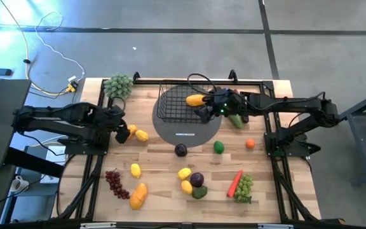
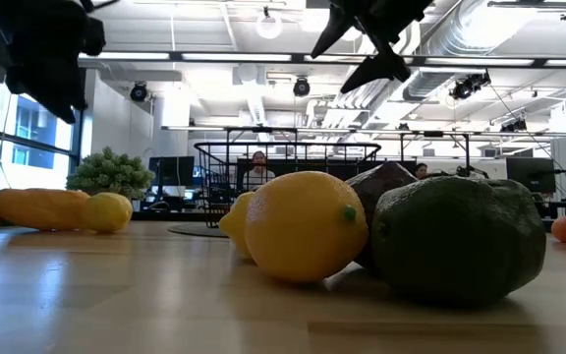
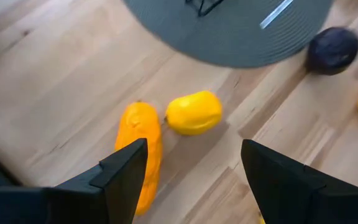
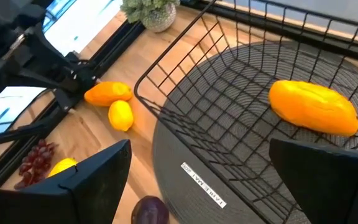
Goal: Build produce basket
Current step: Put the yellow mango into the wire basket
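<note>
Wooden planks make up your table top [image 1: 164,184], with grey concrete floor all around it. Take the grey round mat [image 1: 184,130] as your landmark: the basket [image 1: 176,102] sits on its far part, and one orange-yellow mango [image 1: 195,100] already lies inside the basket.

Your right gripper [image 1: 203,113] hovers over the mat at the basket's near-right edge, fingers spread wide and holding nothing; its wrist view looks past them into the wire mesh at that mango [image 4: 314,107].

Your left gripper [image 1: 123,133] is off the mat's left side, jaws parted and empty, above an orange fruit [image 3: 140,146] and a lemon [image 3: 194,112] that lie touching on the wood just left of the mat.

You have the rest of the produce scattered nearer than the mat: a dark plum [image 1: 180,150] just at its near edge, a green fruit [image 1: 218,147] and a small orange one [image 1: 250,144] to the near right, a cucumber [image 1: 235,120] right beside the mat's right edge. Farther toward you lie red grapes [image 1: 115,182], another mango [image 1: 138,196], more lemons [image 1: 184,173], a carrot [image 1: 234,182] and green grapes [image 1: 244,187]. A pale green bushy cluster [image 1: 117,85] stands far left of the mat.
</note>
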Motion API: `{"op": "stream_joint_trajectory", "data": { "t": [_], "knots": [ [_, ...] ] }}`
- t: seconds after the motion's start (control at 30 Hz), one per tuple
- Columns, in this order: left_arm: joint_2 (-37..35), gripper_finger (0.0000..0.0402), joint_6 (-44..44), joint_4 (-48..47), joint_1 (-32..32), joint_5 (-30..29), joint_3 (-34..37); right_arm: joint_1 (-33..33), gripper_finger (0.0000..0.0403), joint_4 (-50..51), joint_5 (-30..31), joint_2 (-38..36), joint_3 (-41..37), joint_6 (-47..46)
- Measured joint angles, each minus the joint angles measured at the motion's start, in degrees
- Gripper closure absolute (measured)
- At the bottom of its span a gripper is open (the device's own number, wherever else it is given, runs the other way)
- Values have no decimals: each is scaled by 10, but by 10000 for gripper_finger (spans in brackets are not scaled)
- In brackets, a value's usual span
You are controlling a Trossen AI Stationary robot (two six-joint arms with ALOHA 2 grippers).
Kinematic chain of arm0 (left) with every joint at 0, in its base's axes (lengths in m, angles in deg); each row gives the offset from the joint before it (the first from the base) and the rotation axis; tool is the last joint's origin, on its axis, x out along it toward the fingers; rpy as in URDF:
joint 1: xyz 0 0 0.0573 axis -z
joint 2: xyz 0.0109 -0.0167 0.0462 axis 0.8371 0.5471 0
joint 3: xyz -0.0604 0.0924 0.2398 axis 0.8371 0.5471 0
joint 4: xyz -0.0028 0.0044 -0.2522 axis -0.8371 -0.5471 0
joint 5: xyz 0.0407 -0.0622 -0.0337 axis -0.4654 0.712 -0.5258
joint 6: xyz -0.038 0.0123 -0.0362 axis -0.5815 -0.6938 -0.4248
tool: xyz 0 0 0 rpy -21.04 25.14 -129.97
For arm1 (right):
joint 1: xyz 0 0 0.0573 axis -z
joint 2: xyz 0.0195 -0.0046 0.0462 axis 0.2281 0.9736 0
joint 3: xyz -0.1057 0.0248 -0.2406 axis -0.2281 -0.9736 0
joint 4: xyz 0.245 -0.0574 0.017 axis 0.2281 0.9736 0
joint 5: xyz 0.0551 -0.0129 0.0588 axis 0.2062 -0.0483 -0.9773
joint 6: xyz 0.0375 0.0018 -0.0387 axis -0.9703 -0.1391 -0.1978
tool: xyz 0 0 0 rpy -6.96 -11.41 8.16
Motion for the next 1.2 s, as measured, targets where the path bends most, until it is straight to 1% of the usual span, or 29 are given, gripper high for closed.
{"op": "stream_joint_trajectory", "data": {
  "t": [0.17,0.37,0.53,1.0,1.2],
  "knots": [
    [42,149,-10,-26,-21,3,0,12,38,0,-8,0,0,0],
    [80,149,-13,-68,-34,24,0,14,38,0,-30,0,0,8],
    [102,149,31,-66,-34,46,0,14,38,0,-33,0,0,10],
    [183,149,53,-62,-34,56,0,14,38,0,-33,0,0,19],
    [221,149,89,-61,-34,61,0,14,38,0,-34,0,0,19]
  ]
}}
